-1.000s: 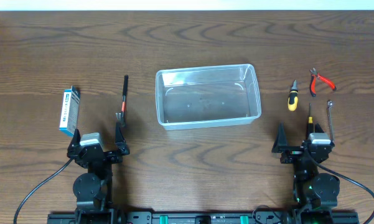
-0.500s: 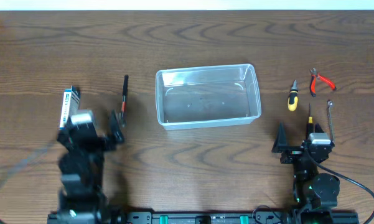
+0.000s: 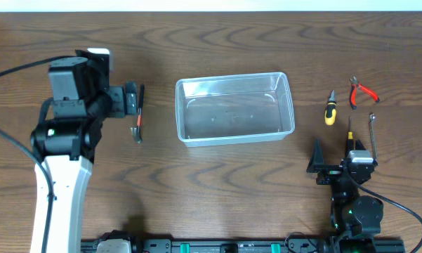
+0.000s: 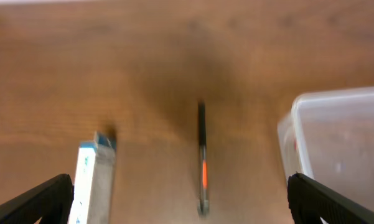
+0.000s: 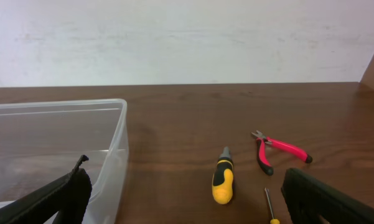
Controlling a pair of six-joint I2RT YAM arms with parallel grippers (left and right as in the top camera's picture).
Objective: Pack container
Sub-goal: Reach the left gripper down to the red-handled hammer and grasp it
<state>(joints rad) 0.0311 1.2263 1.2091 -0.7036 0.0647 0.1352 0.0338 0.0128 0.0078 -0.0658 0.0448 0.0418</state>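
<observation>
Since a second ago, the left arm has swung up from its rest at the near edge and now reaches over the left part of the table (image 3: 218, 183), while the right arm has kept its place. The left pincer (image 3: 131, 98) hangs above a thin black tool (image 3: 138, 126) with an orange band, its fingers spread wide and holding nothing; in the left wrist view the two fingertips (image 4: 43, 196) sit at the bottom corners with the tool lying lengthwise between them. A white-and-blue box (image 4: 90, 180) lies just left of that tool, apart from it.

The container (image 3: 233, 139) stands in the middle of the table, upright, with nothing inside it. Its rounded corner shows at the right edge of the left wrist view.

The right pincer (image 3: 340, 163) sits low at the near right, also spread and empty. Beyond it lie a yellow-and-black screwdriver (image 3: 329, 109) and red-handled pliers (image 3: 361, 91), near each other but not touching, both well to the right of the container. A slim second screwdriver (image 3: 350, 133) lies just ahead of that pincer.
</observation>
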